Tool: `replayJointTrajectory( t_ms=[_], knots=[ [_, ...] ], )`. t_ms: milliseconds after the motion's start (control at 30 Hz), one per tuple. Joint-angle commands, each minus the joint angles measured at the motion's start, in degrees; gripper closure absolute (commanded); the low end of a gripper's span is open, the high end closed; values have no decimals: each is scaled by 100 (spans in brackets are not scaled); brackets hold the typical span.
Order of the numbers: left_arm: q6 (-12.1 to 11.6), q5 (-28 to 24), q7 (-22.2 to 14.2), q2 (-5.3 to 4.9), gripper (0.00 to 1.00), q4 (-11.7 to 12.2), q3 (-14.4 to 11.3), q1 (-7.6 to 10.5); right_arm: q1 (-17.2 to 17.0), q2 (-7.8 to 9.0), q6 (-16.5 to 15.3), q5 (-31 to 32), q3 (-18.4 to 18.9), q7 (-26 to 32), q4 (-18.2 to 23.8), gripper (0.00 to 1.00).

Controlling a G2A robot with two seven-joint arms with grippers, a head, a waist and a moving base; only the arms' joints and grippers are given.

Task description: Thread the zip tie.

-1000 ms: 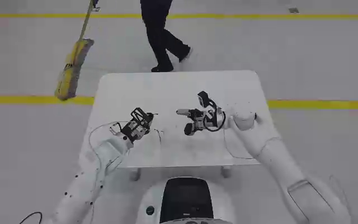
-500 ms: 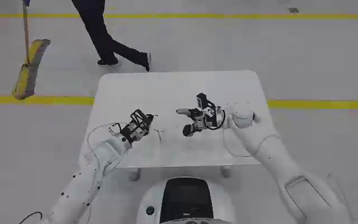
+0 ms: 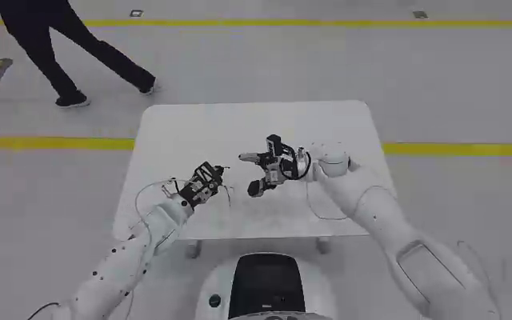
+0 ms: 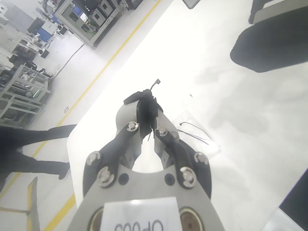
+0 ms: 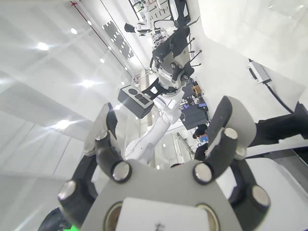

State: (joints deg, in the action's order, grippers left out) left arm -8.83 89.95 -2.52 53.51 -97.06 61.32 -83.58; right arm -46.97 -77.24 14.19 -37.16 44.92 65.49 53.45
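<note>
My left gripper (image 3: 214,172) hovers over the near left part of the white table (image 3: 336,120). It is shut on a thin black zip tie (image 4: 156,83), whose small head end pokes out past the fingertips while the tail hangs back between the fingers. The left wrist view has this gripper (image 4: 147,102) at its centre. My right gripper (image 3: 250,174) is a short way to the right of it, open and holding nothing, its fingers pointing toward the left gripper. From the right wrist view, the open right gripper (image 5: 168,118) frames the left gripper (image 5: 176,41) farther off.
Several loose black zip ties (image 4: 195,131) lie on the table just beyond the left gripper. A thin cable (image 3: 316,210) loops on the table under the right arm. The far half of the table is bare, and its near edge runs close below both arms.
The right gripper has moved left, slightly narrowing the gap to the left gripper. The left gripper has shifted slightly right, still holding the zip tie.
</note>
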Motion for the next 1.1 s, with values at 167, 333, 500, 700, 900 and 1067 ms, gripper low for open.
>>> replayJointTrajectory(
  t_ms=[167,333,500,700,900,1067],
  knots=[
    [-8,0,131,22,100,29,-33,23,-106,-11,87,22,-5,-342,58,0],
    [-110,0,421,-19,100,48,-41,20,-84,-52,229,23,-48,-532,34,0],
    [-146,0,455,-44,100,46,-31,16,-84,-52,229,23,-48,-532,34,0],
    [-220,-69,501,-30,100,85,-39,47,-179,-22,81,617,-60,-1436,374,0],
    [-280,-32,499,-22,100,102,-8,54,-404,29,355,1228,-22,-2448,970,0],
    [-292,-45,499,-13,100,88,6,43,-507,41,252,1151,76,-2570,1100,0]
  ],
)
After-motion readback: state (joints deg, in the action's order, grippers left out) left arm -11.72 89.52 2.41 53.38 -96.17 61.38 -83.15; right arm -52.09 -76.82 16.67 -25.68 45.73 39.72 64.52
